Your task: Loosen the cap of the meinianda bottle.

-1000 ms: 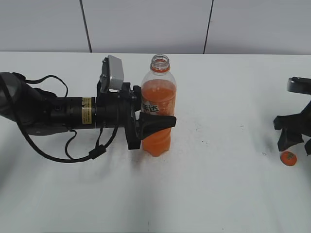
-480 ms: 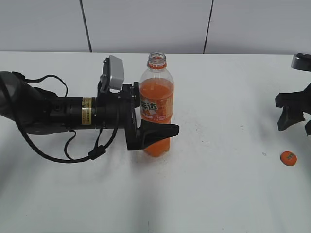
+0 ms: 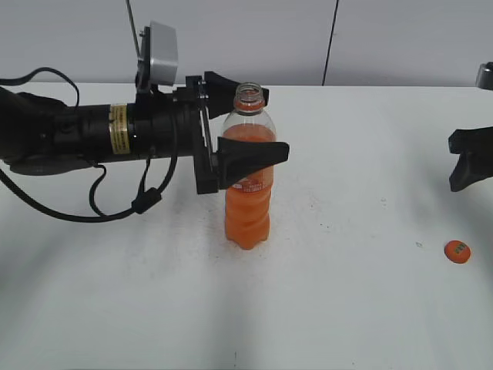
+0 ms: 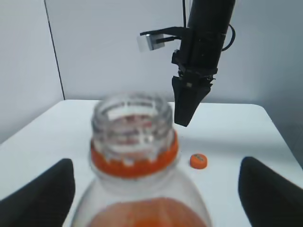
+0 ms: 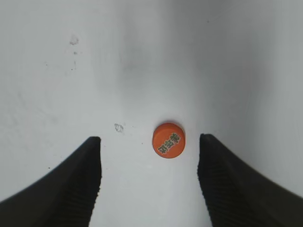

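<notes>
The meinianda bottle [image 3: 248,202] stands upright mid-table with orange drink, an orange neck ring and an open, uncapped mouth; it fills the left wrist view [image 4: 135,142]. My left gripper [image 3: 274,123] is open, its fingers apart on either side of the bottle's shoulder, not touching it [image 4: 156,198]. The small orange cap [image 3: 457,250] lies flat on the table at the far right, also in the left wrist view [image 4: 199,161]. My right gripper [image 3: 470,166] hangs open above the cap [image 5: 168,140], fingers well apart [image 5: 149,179].
The white table [image 3: 347,308] meets a grey panelled wall [image 3: 231,38] at the back. The left arm's black body and cables [image 3: 77,139] stretch across the left half of the table. The right arm [image 4: 203,47] hangs down at the far right.
My left gripper let go of the bottle's waist, opened and rose to shoulder height. The bottle went from tilted to upright. My right gripper lifted up away from the cap.
</notes>
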Robot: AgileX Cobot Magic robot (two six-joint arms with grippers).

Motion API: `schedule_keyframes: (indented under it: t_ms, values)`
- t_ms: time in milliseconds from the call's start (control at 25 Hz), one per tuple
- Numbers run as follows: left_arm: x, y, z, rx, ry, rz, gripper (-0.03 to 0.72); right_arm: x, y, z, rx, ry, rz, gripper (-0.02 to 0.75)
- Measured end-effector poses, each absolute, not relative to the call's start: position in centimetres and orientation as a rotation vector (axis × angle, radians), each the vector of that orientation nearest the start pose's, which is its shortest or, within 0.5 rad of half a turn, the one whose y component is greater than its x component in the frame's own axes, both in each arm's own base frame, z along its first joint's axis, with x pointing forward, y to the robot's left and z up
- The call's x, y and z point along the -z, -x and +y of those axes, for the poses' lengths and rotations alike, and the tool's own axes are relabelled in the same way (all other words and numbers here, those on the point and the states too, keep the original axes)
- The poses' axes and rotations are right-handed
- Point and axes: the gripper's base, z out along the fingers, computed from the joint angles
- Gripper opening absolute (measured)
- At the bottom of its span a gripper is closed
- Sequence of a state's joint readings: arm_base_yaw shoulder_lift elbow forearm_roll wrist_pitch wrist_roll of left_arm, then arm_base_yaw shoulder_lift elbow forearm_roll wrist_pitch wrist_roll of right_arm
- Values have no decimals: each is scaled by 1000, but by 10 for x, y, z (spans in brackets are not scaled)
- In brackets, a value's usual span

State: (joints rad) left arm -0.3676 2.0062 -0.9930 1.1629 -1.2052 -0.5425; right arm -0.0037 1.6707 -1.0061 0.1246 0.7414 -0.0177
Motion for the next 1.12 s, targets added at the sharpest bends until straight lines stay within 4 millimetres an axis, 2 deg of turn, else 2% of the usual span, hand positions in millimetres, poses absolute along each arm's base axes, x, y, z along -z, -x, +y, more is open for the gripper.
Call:
schedule_keyframes:
  t_ms: [200, 400, 600, 760, 880, 960, 1080, 1120]
  values:
    - [-202, -311, -203, 1008, -1136, 1241, 620, -220, -305, 7, -135, -89, 2805, 480]
    - [-243, -301, -199, 960, -1136, 1148, 601, -244, -296, 7, -148, -86, 2747, 480]
    - [-289, -291, -188, 786, -1105, 1187, 593, -266, -282, 8, -159, -81, 2696, 480]
    - [-326, -283, -168, 533, -1023, 1295, 593, -286, -271, 8, -160, -74, 2630, 480]
    - [-343, -281, -146, 314, -899, 1431, 593, -296, -264, 8, -160, -70, 2595, 480]
    - [-345, -285, -125, 153, -722, 1602, 593, -299, -262, 8, -160, -69, 2584, 480]
    - [-329, -288, -90, -92, -397, 1935, 593, -303, -258, 8, -161, -67, 2580, 480]
    - [-324, -287, -83, -140, -348, 2008, 593, -303, -258, 9, -162, -66, 2582, 480]
